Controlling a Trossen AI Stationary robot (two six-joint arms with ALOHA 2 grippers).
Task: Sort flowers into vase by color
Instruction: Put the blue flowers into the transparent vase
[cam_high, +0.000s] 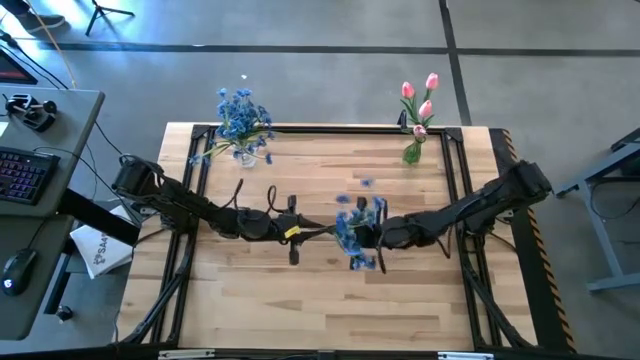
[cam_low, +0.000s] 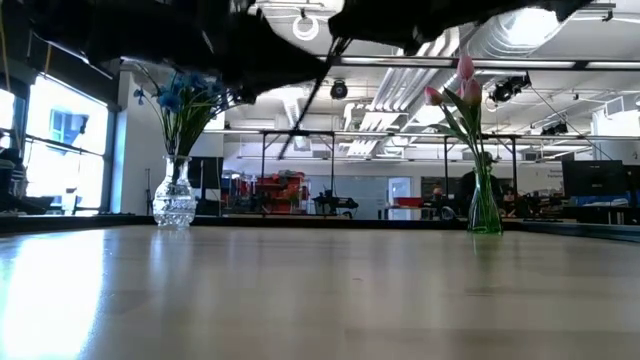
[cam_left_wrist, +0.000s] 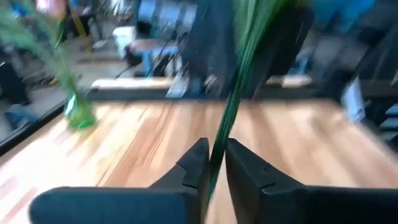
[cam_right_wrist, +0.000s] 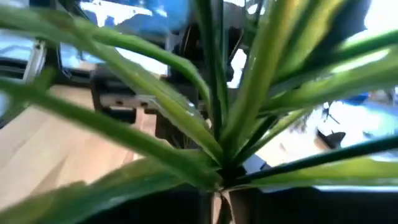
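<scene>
done: blue flowers (cam_high: 238, 112) standing in clear vase (cam_low: 174, 200) at far left corner of worktop (cam_high: 300, 290); pink tulips (cam_high: 420, 95) in green vase (cam_high: 412, 148) at far right corner.
left: one blue flower (cam_high: 358, 228) above mid-worktop, between both arms.
left end effector (cam_left_wrist: 216, 163): closed on its stem.
right end effector (cam_high: 372, 236): closed on same stem, under the leaves.
surface: pale wood planks, black frame.
room: open workshop, desk with keyboard (cam_high: 22, 172) beside left edge.

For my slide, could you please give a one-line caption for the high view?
Both tools, left and right, meet mid-table at a blue flower; blue bouquet and pink tulips stand in vases behind.
</scene>
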